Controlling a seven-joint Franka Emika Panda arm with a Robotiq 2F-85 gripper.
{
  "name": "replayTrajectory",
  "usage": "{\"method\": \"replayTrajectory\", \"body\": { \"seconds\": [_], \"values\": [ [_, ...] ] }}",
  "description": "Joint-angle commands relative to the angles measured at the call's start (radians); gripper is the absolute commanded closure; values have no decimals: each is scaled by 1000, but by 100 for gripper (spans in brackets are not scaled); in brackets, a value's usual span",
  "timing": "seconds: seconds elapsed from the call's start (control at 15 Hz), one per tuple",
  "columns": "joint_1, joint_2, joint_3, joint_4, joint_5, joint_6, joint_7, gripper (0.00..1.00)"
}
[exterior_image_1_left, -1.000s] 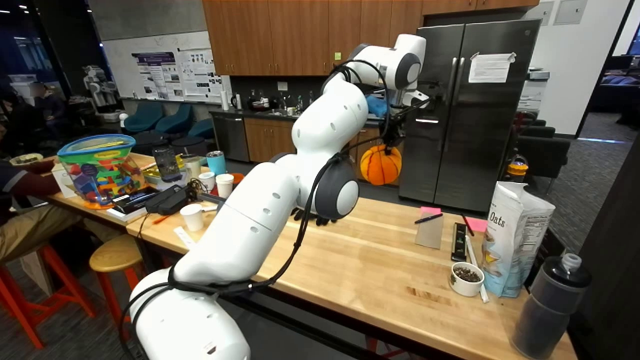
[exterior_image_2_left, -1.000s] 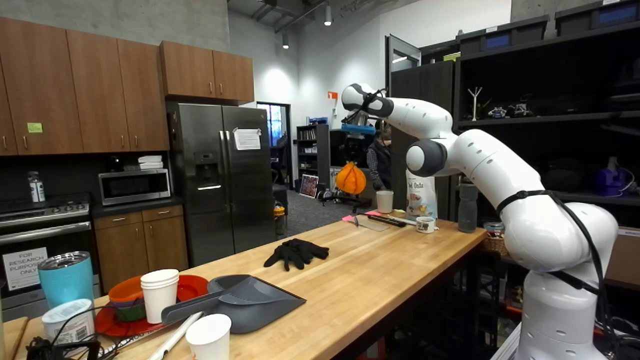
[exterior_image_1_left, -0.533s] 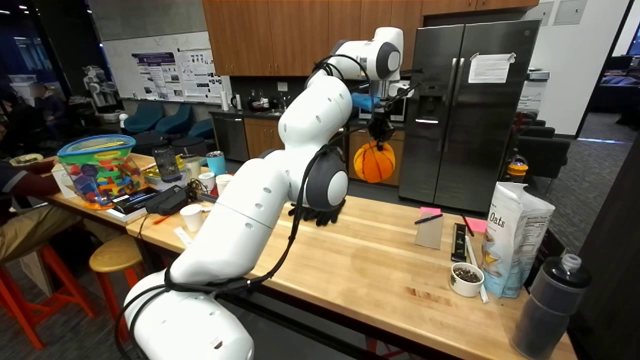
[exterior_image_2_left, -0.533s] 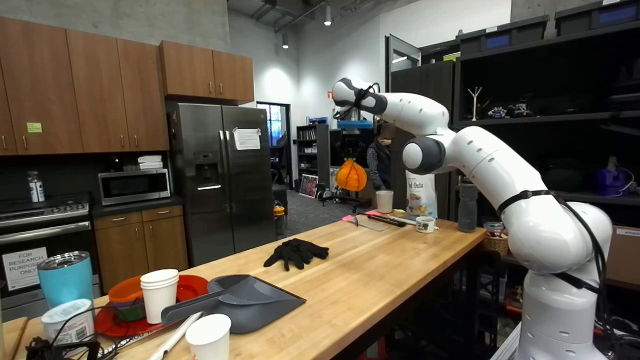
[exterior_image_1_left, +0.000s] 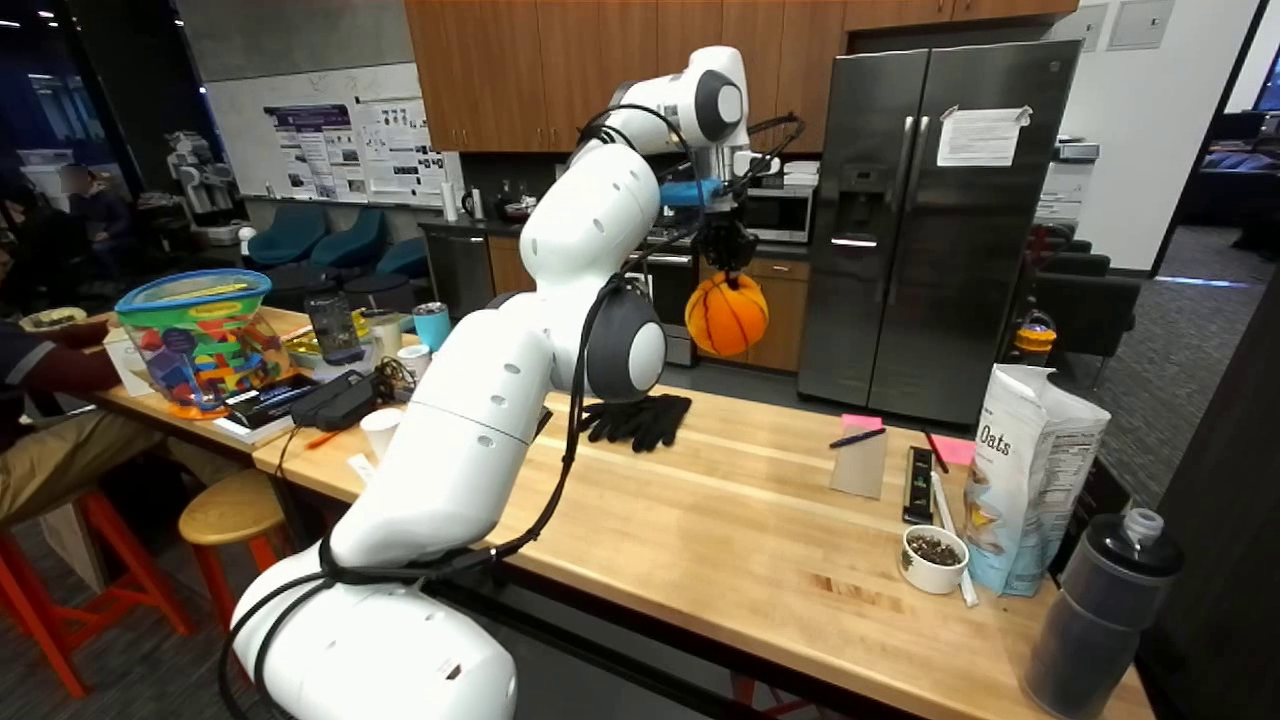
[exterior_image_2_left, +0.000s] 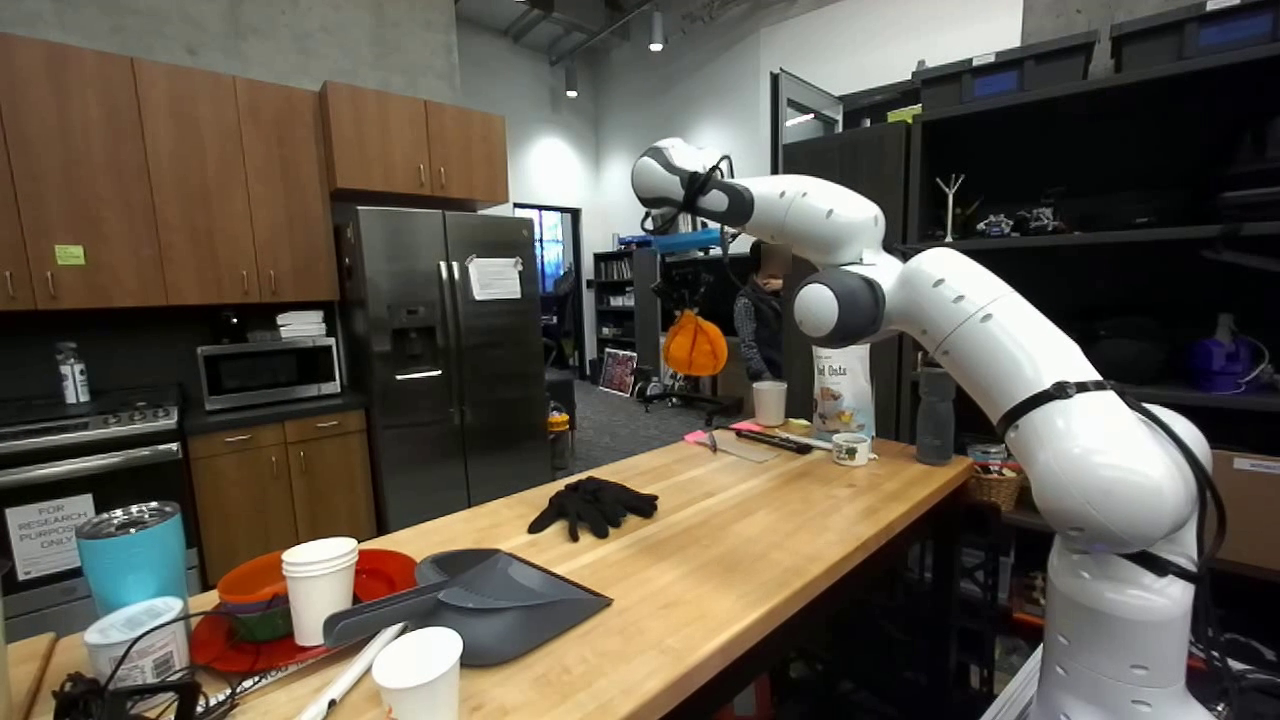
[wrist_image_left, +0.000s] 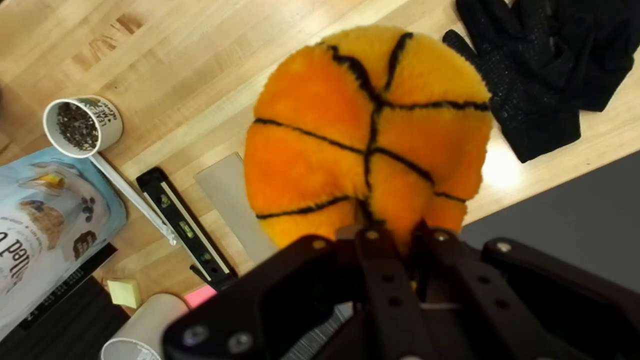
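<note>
A plush orange ball with black basketball lines (wrist_image_left: 310, 165) hangs in the air above the wooden table (wrist_image_left: 170, 55). My gripper (wrist_image_left: 392, 225) is shut on a pinched fold of it, with orange plush bulging between the dark fingers. In both exterior views the ball (exterior_image_1_left: 727, 316) (exterior_image_2_left: 695, 345) dangles below the gripper (exterior_image_1_left: 733, 275) (exterior_image_2_left: 688, 310), well above the tabletop near its far edge. A pair of black gloves (exterior_image_1_left: 640, 422) lies on the table, to the right of the ball in the wrist view. The ball hides the table directly beneath it there.
An oats bag (exterior_image_1_left: 1030, 480), a grey bottle (exterior_image_1_left: 1105, 610), a small cup of dark flakes (exterior_image_1_left: 933, 560) and a black level (exterior_image_1_left: 918, 485) stand or lie at one end. Toward the opposite end are a grey dustpan (exterior_image_2_left: 500, 605), white cups (exterior_image_2_left: 418, 670) and a blue tumbler (exterior_image_2_left: 135, 560).
The arm has swung left in both exterior views, carrying the ball with it and rising slightly. The ball stays in the grip, and the gloves are now less covered by the arm.
</note>
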Motion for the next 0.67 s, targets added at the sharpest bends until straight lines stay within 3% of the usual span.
{"method": "replayTrajectory", "body": {
  "seconds": [0.0, 0.6],
  "values": [
    [68, -33, -37, -16, -69, -32, -71, 97],
    [134, -79, -80, -13, -158, -204, -75, 97]
  ]
}}
